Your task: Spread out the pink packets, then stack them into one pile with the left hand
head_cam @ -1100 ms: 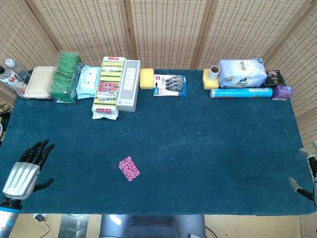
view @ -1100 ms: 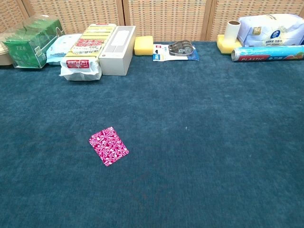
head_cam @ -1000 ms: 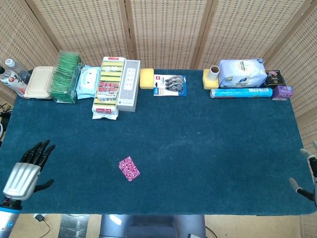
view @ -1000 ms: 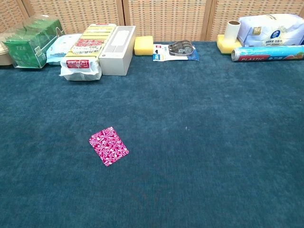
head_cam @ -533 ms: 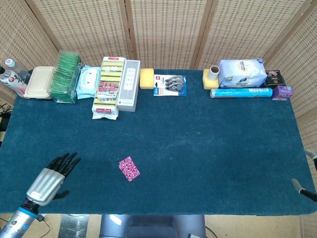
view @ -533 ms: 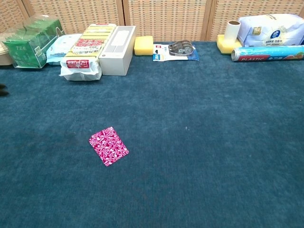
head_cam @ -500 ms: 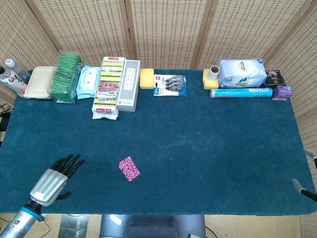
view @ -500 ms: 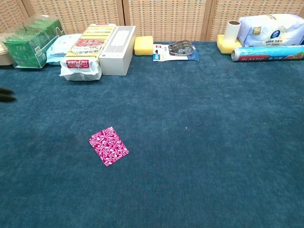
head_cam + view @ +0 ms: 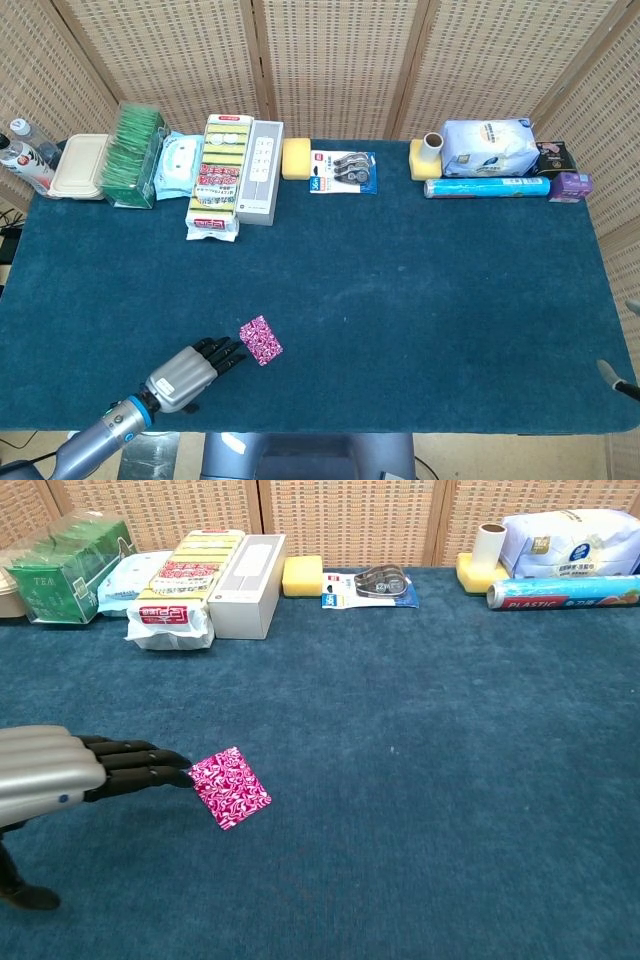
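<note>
Even, bright overhead light is falling across both views; nothing is glaring. Shadows are staying soft and short, faint under the left hand (image 9: 60, 770). Focus is holding sharp throughout, with the bench (image 9: 420, 300) edges bowing slightly in the head view.

Your left hand and the packets sit near the table's front-left; the clutter lines the back edge.

Your left hand (image 9: 188, 373) is moving just above the table (image 9: 420, 300), fingertips (image 9: 178, 768) at the left edge of the pink packets (image 9: 229, 786), which rest in one pile. Behind them, along the far edge, the tea box (image 9: 135, 155) stands left of the wipes pack (image 9: 180, 165), then the sponge pack (image 9: 218, 172) and the long box (image 9: 260, 170). The film roll (image 9: 487, 187) lies far right.
</note>
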{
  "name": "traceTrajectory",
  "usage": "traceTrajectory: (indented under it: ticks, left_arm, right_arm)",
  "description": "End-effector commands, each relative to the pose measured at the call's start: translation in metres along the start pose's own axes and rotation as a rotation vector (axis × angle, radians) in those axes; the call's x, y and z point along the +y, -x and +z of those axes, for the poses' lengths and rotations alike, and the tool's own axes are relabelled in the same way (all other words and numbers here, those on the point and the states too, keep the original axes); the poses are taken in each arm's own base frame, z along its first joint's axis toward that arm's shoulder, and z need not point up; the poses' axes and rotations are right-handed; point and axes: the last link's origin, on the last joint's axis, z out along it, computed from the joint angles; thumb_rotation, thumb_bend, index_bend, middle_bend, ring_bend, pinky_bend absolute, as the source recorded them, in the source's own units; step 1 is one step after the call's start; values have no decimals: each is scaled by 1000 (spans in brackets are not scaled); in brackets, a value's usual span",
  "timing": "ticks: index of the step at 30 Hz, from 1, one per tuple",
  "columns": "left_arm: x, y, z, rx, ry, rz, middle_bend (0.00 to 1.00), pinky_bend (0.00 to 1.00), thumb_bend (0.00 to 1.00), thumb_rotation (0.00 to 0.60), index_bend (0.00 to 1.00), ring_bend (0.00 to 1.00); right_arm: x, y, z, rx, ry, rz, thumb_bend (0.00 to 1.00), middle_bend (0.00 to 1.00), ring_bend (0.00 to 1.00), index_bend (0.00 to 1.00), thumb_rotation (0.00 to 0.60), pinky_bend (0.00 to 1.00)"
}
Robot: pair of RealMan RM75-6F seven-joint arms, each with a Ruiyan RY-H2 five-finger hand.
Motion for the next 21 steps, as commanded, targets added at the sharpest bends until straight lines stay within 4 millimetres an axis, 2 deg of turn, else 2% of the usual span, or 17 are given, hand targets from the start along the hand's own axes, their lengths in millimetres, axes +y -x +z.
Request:
traceTrajectory:
  ticks: [1,6,11,21]
  left_arm:
    - [11,-11,18,-2,33,19,0,140,84,600,0,0]
    - [18,-12,28,-38,45,46,0,140,84,600,0,0]
    - [23,-11,31,-63,43,52,0,140,84,600,0,0]
    - [25,-12,39,-97,18,54,0,140,83,600,0,0]
  right_arm:
    - [1,-2,0,6,2,2,228,48,0,182,600,0]
    - [2,-2,0,9,6,7,228,48,0,181,600,0]
    - [3,-4,0,14,11,12,228,48,0,182,600,0]
    - [4,-6,0,18,11,26,228,48,0,182,600,0]
